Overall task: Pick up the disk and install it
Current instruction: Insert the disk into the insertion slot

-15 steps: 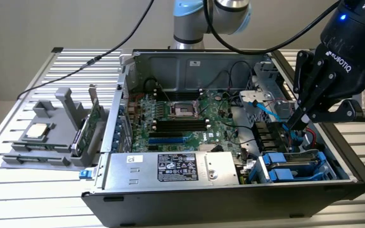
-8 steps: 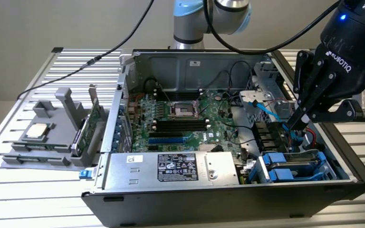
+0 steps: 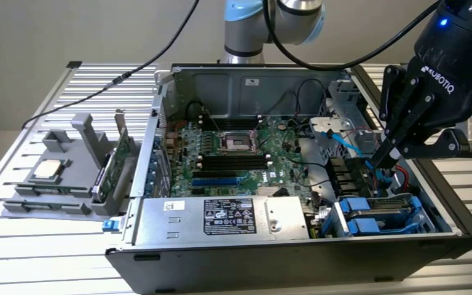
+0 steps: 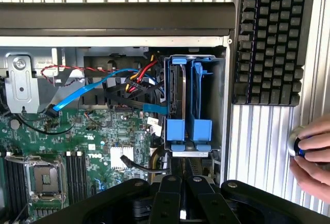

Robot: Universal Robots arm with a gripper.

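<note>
The disk [image 3: 377, 212] lies in the drive bay at the front corner of the open computer case [image 3: 162, 123], on the exterior view's right: a silver drive framed by a blue carrier. In the wrist view the disk [image 4: 180, 92] stands edge-on in the bay, next to a second blue carrier [image 4: 200, 100]. My gripper [image 3: 381, 161] hangs above the bay, a little toward the case's back. My gripper [image 4: 181, 178] is shut with nothing between the fingers and is apart from the disk.
Blue and red cables [image 4: 103, 79] run beside the bay. A power supply [image 3: 219, 218] sits at the case's front. A grey rack [image 3: 64, 178] holds a CPU chip [image 3: 49, 169] and a green card [image 3: 113, 169]. A keyboard [image 4: 270, 38] and a person's hand [image 4: 312, 157] lie outside the case.
</note>
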